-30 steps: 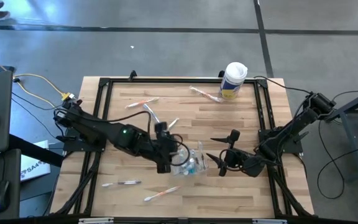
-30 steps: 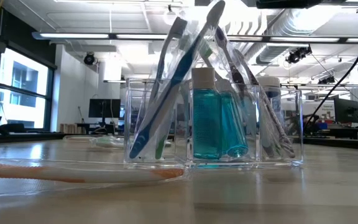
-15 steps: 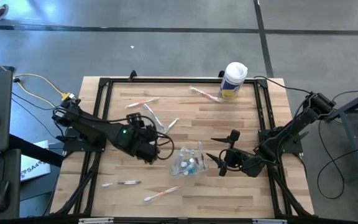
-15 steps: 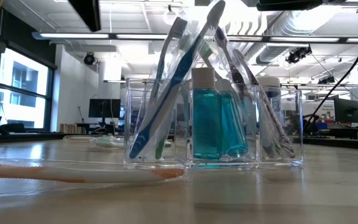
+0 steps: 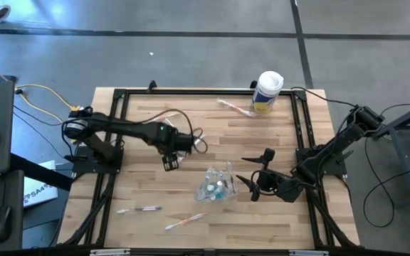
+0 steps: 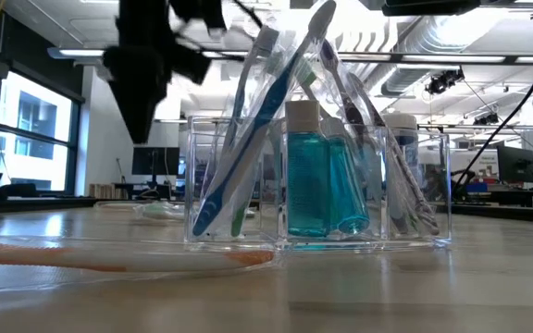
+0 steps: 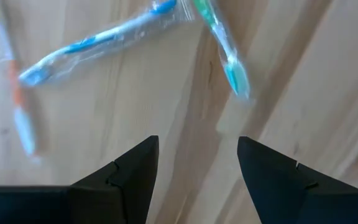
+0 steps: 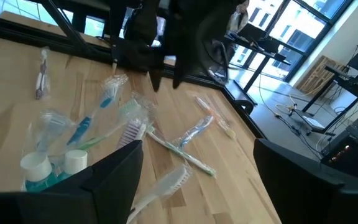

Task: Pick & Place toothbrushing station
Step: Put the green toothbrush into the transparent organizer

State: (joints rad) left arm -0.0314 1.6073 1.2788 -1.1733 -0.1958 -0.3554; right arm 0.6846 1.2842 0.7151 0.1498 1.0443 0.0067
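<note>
The toothbrushing station is a clear plastic holder with blue and pastel toothbrushes and white-capped teal tubes; its base rests on the wooden table. It also shows in the low view and the right wrist view. My left gripper hangs open to the station's left, pointing down over bare wood near wrapped loose toothbrushes. My right gripper stands open just right of the station and holds nothing.
Loose wrapped toothbrushes lie at the far left, the far middle and the near left. A white canister with a yellow label stands at the far edge. A black frame borders the table.
My left gripper has drawn away from the station, toward the table's left and far edges. It has sunk and tipped until it points down, coming into the low view's upper left. Its fingers stay open. The station and my right gripper have kept still.
</note>
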